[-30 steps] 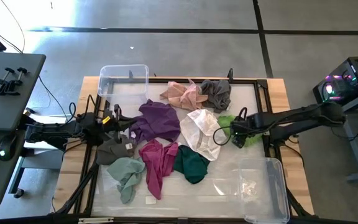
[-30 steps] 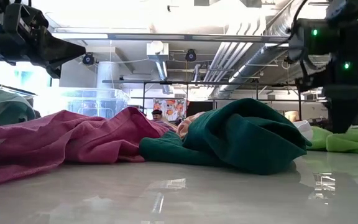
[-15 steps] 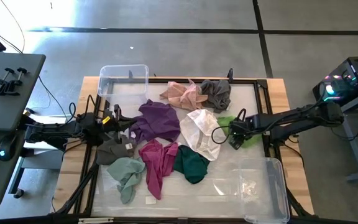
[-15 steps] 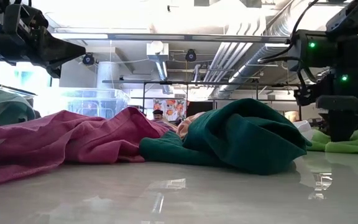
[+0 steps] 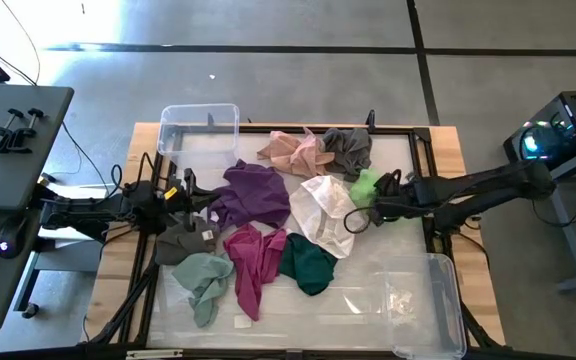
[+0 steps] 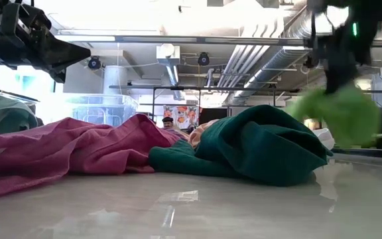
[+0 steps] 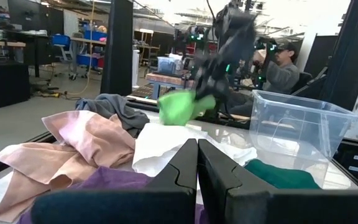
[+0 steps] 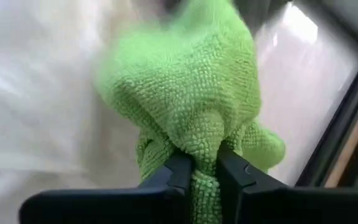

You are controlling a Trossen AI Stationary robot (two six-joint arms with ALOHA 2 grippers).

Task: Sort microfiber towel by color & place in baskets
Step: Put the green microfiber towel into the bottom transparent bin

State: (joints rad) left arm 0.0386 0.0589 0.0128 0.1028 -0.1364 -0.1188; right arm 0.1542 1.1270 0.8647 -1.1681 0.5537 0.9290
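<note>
My right gripper (image 5: 376,203) is shut on a lime-green towel (image 5: 365,187), above the table's right side, next to the white towel (image 5: 326,212). The green towel also shows in the low view (image 6: 337,113) and the left wrist view (image 7: 182,106). My left gripper (image 7: 197,146) is shut and empty, above the table's left side beside the purple towel (image 5: 251,195). The small clear basket (image 5: 198,128) stands at the far left corner. The larger clear basket (image 5: 423,300) stands at the near right. My right gripper pinches a bunched fold of the green towel (image 8: 205,155) between its two fingers (image 8: 179,173); how many layers, I cannot tell. The towel hangs in a gathered clump, lifted clear of the table (image 6: 340,126).
Other towels lie in a heap mid-table: peach (image 5: 290,150), grey (image 5: 348,148), magenta (image 5: 253,262), dark green (image 5: 308,265), pale sage (image 5: 205,280), dark grey (image 5: 180,243). A person (image 7: 278,65) sits beyond the table.
My right gripper has gone up and a little toward the table's far edge with the green towel. The towel lay spread on the table by the right edge and now hangs bunched, lifted clear.
</note>
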